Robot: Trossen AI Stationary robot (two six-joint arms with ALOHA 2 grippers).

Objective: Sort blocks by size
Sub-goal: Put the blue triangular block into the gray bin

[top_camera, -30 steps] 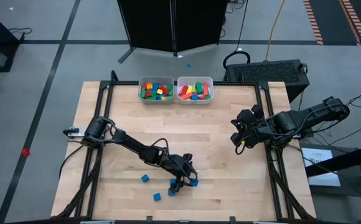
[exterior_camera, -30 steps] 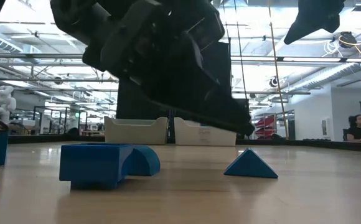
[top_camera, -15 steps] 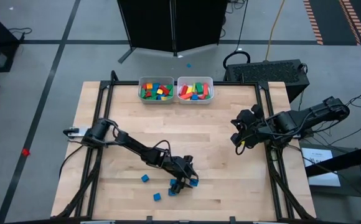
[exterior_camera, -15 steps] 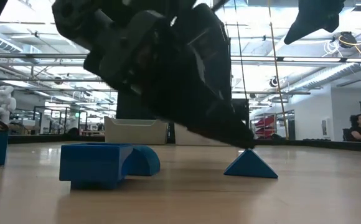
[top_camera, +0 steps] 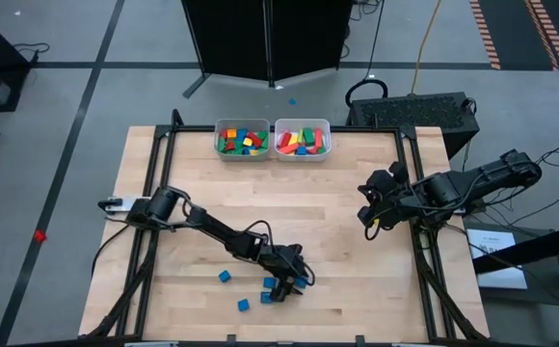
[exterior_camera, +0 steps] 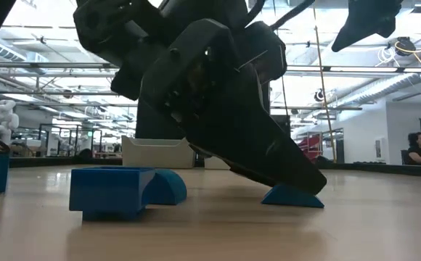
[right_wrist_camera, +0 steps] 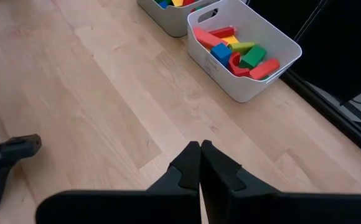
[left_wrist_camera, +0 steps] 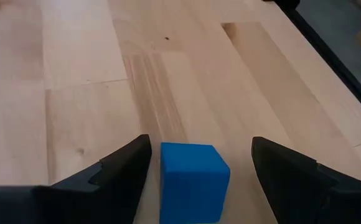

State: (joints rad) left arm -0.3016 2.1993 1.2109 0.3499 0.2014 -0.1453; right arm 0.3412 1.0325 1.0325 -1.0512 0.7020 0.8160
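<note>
Left gripper (top_camera: 293,286) hung low over the near middle of the wooden table (top_camera: 328,202), its two fingers spread apart and straddling a small blue triangular block that sat on the wood between them, nearer one finger (left_wrist_camera: 121,165) than the other and apparently touched by neither. The block lay straight ahead of the wrist and showed no long axis to line up with, so closing on it looked to need little more than a short push forward. Other blue blocks (top_camera: 225,277) lay scattered just beside it. Farther right, the right gripper (top_camera: 368,218) waited above the table's right side with its fingers pressed together, well apart from the triangular block. Both white bins (top_camera: 302,152) at the far edge already held coloured blocks.
</note>
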